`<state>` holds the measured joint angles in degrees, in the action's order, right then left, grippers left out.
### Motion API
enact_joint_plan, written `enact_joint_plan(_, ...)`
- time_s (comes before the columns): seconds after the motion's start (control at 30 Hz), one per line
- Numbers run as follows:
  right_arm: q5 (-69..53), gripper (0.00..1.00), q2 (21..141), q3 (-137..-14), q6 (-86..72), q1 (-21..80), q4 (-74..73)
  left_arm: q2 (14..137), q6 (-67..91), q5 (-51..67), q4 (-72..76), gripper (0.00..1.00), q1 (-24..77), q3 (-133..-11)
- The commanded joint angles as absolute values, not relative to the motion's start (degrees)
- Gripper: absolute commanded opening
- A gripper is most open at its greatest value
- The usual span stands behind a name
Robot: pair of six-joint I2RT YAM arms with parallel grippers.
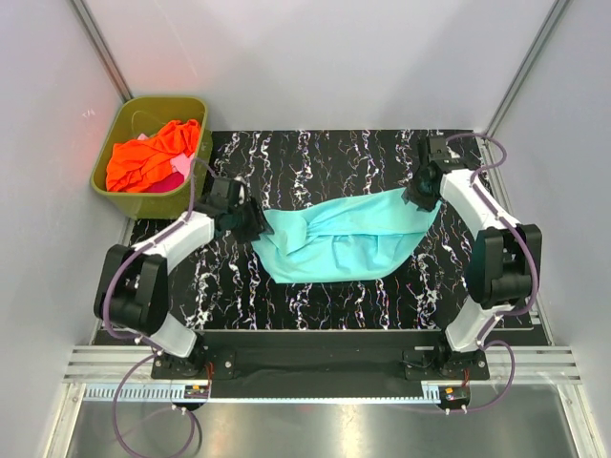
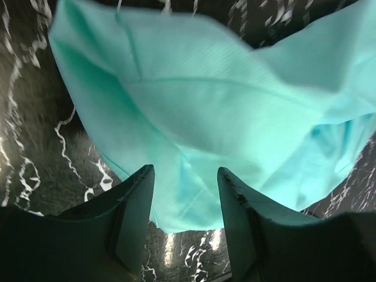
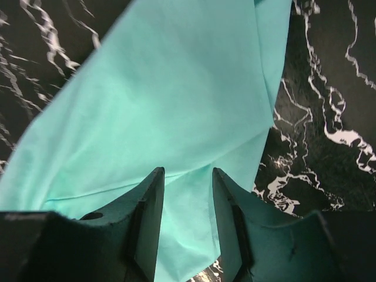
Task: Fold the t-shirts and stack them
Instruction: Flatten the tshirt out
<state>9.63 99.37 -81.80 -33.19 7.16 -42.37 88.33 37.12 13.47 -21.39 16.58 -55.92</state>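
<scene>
Fingers point(image 2: 132, 205) of left gripper point(image 2: 185, 188) and right gripper point(image 3: 187, 188) stand apart, unloaded — the soft teal cloth t-shirt point(image 1: 334, 243) spans mid-frame between them, presumably spread for folding.

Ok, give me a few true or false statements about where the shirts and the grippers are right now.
1. The teal t-shirt lies on the marbled table between the two grippers. True.
2. The orange t-shirt is folded on the table. False: it sits crumpled in the green tub.
3. The left gripper is clamped shut on the teal cloth. False: its jaws stand apart over the cloth.
4. The right gripper is open. True.
5. The teal t-shirt is folded into a neat square. False: it is spread out and wrinkled.
</scene>
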Motion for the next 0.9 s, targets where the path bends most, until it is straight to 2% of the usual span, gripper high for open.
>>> enact_joint_plan(0.0, 7.5, 0.45, 96.5, -77.8, -36.5, 6.9, -40.3, 89.4, 39.7, 16.3, -12.2, 0.54, 17.9, -54.6)
enact_joint_plan(0.1, 5.7, 0.45, 94.5, -74.1, -37.3, 6.9, -36.9, 93.2, 41.0, 16.7, -8.5, 0.57, 18.4, -54.6)
enact_joint_plan(0.3, 3.0, 0.44, 93.5, -71.1, -36.5, 6.8, -35.2, 97.6, 40.7, 15.3, -5.7, 0.56, 19.2, -57.4)
enact_joint_plan(0.37, 3.1, 0.44, 93.2, -69.9, -36.1, 6.9, -34.5, 99.0, 40.4, 15.1, -5.8, 0.51, 19.2, -58.1)
enact_joint_plan(0.5, 3.1, 0.44, 92.9, -68.4, -35.5, 6.9, -33.8, 95.7, 40.7, 13.9, -7.8, 0.3, 19.1, -58.4)
enact_joint_plan(0.6, 3.1, 0.44, 93.0, -68.2, -35.2, 6.9, -33.7, 92.0, 39.2, 11.0, -15.1, 0.21, 19.1, -61.4)
enact_joint_plan(0.73, 3.4, 0.44, 93.1, -68.1, -35.0, 6.9, -33.7, 89.3, 37.6, 9.1, -23.0, 0.14, 19.2, -64.0)
enact_joint_plan(0.87, 4.1, 0.44, 93.3, -67.8, -35.1, 6.8, -33.8, 88.3, 36.6, 7.4, -27.1, 0.13, 18.3, -63.2)
